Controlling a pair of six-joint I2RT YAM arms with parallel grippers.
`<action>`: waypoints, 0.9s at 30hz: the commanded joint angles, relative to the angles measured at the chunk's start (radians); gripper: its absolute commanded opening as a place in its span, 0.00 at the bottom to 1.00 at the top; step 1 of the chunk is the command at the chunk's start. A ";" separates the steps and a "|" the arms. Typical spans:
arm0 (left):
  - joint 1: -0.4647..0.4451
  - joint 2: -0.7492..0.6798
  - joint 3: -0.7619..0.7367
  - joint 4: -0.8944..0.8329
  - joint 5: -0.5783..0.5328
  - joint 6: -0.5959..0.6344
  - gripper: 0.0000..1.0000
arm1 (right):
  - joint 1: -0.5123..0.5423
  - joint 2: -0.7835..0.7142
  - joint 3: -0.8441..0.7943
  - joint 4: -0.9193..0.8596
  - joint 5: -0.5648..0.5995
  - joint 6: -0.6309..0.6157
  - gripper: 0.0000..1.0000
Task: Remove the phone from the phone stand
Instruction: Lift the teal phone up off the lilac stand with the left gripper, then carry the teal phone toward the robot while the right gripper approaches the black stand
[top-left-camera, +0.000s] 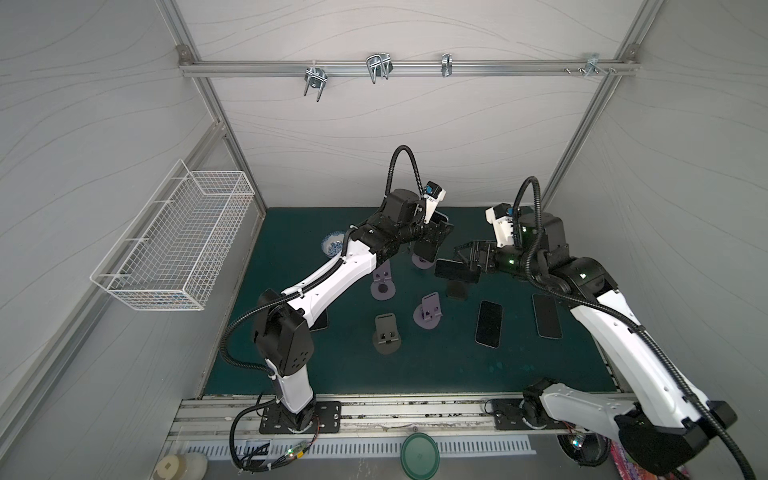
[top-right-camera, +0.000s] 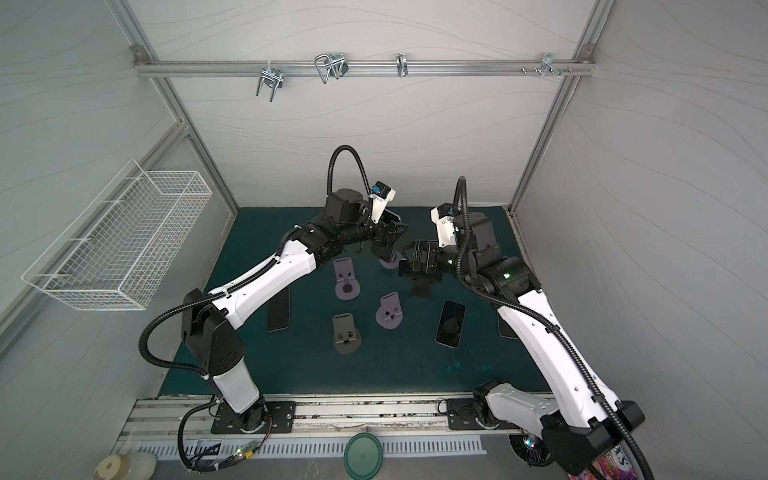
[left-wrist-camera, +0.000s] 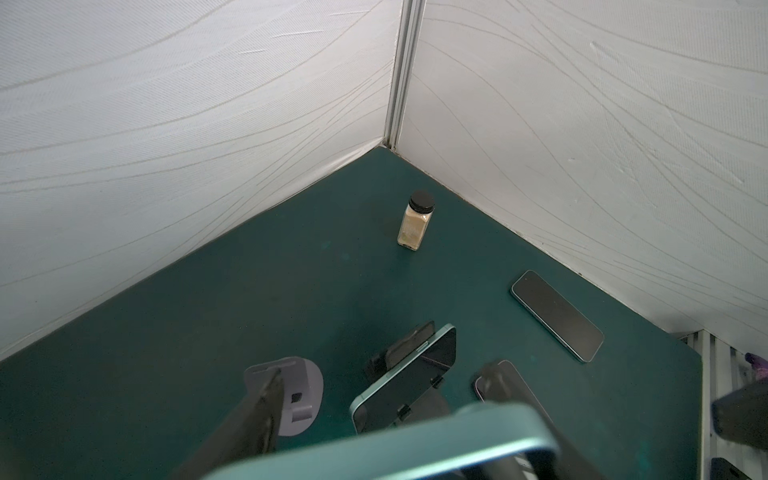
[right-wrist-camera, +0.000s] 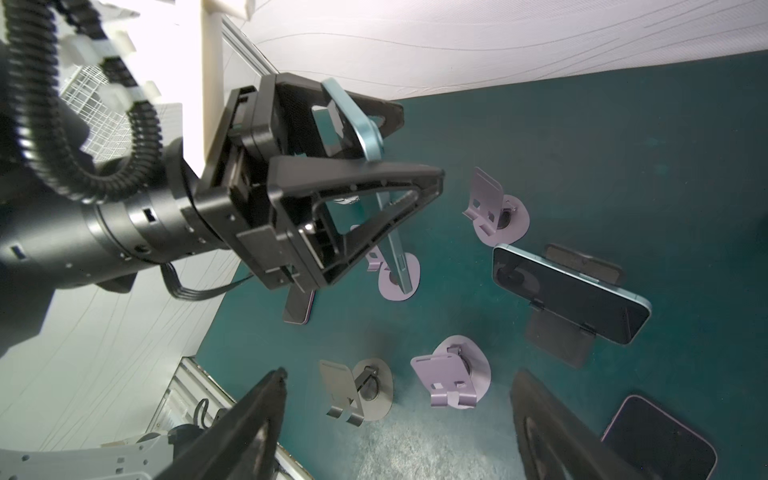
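In both top views my left jaws are clamped on the held phone (top-left-camera: 424, 250). It hangs over the purple stand (top-left-camera: 422, 264), just beside the dark stand (top-left-camera: 457, 293) on its back-wall side. My right jaws hover just above the dark stand, near the top edge of the propped phone (top-left-camera: 456, 270) it carries.

In the left wrist view the held phone (left-wrist-camera: 395, 455) fills the foreground. The purple stand (left-wrist-camera: 299, 386) shows a bare cradle, so I judge that phone lifted clear. The propped phone (left-wrist-camera: 409, 374) sits in the dark stand.

In the right wrist view my right fingers (right-wrist-camera: 257, 419) stand wide with nothing between them, and the propped phone (right-wrist-camera: 569, 295) lies ahead, apart from them. My left jaws pinch the held phone (right-wrist-camera: 361, 124) near its upper end.

So one removal is at the carry-away step. Next I should lay that phone on bare bench (top-left-camera: 332, 374), away from the dark stand. Then my right jaws must straddle the propped phone's edges and lift it out of the lip.
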 joint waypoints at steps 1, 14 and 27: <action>-0.007 -0.085 0.002 0.033 -0.006 -0.007 0.53 | 0.024 -0.030 -0.013 -0.048 0.027 0.028 0.85; -0.010 -0.232 -0.106 -0.004 -0.050 0.000 0.53 | 0.159 -0.005 0.010 -0.051 0.115 0.076 0.83; -0.009 -0.346 -0.153 -0.080 -0.118 0.005 0.53 | 0.250 0.062 0.104 -0.056 0.169 0.082 0.82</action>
